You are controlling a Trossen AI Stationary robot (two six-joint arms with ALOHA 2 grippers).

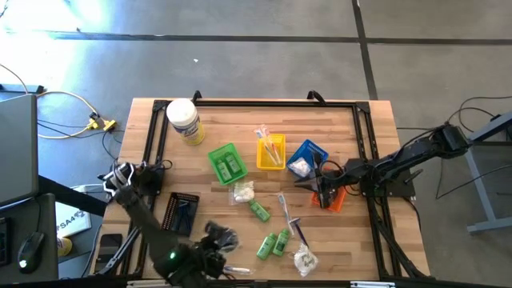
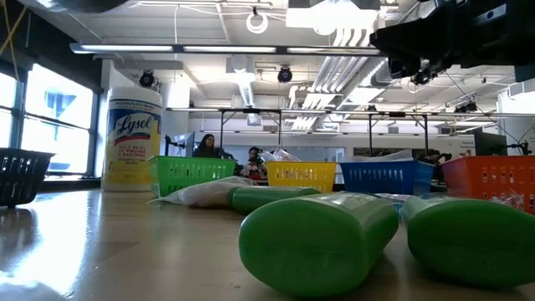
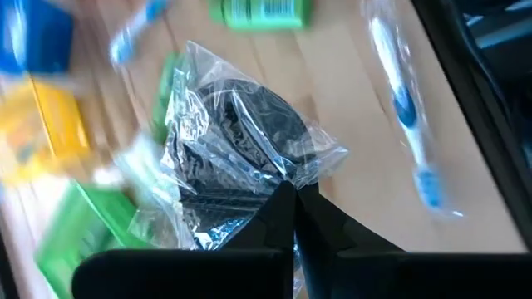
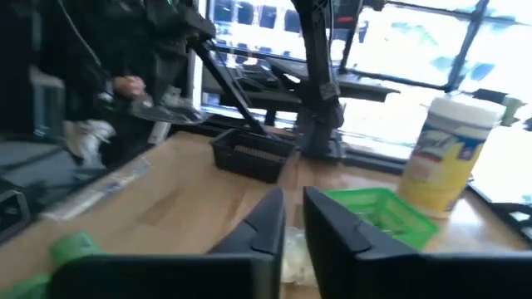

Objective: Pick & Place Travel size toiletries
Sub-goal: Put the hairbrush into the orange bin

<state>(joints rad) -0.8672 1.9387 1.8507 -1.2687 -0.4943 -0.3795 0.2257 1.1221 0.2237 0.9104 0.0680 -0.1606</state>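
Observation:
My left gripper [image 3: 293, 198] is shut on a dark round sachet in crinkled clear wrap [image 3: 237, 154], held above the table's near left part [image 1: 220, 238]. Loose toiletries lie flat on the wood: green tubes [image 1: 274, 242], a clear-wrapped toothbrush [image 1: 290, 220] and white packets [image 1: 242, 192]. My right gripper [image 4: 293, 212] hovers level at the left edge of the orange tray [image 1: 338, 200]. Its fingers stand a narrow gap apart with nothing between them. My left gripper pinches the sachet's clear wrap at its edge [image 3: 278, 178] between its two shut fingertips. The fingers slant down from above. The sachet sticks out beyond the fingertips, lifted clear of the table.
Green [image 1: 226, 162], yellow [image 1: 270, 152] and blue [image 1: 307, 158] trays stand in a row mid-table. A black tray [image 1: 181, 212] sits near the left arm. A large white jar [image 1: 184, 120] stands at the far left. Bare wood lies along the far edge.

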